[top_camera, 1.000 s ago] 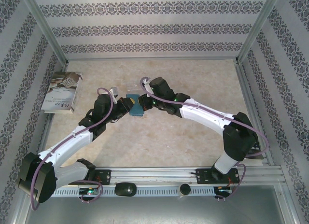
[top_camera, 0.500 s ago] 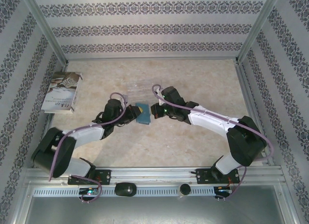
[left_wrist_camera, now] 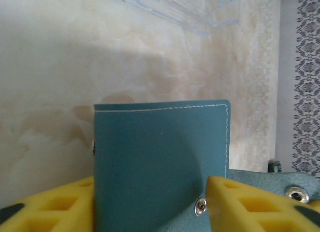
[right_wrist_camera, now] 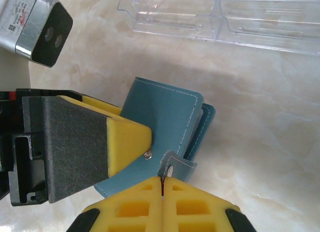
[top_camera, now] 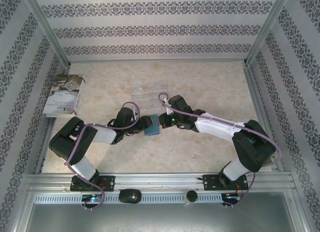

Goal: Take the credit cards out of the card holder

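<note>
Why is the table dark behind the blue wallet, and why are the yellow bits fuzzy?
Left wrist view: the grey patch is a soft shadow on the table behind the card holder; the yellow fingers sit very near the lens, so they blur. Right wrist view: sharper, with glints on the clear tray. Top view: even light, faint shadows.

A beige marbled worktop is enclosed on three sides by walls papered in pale grey with dark damask bands. Aluminium posts are set at the corners; everything is evenly lit.
</note>
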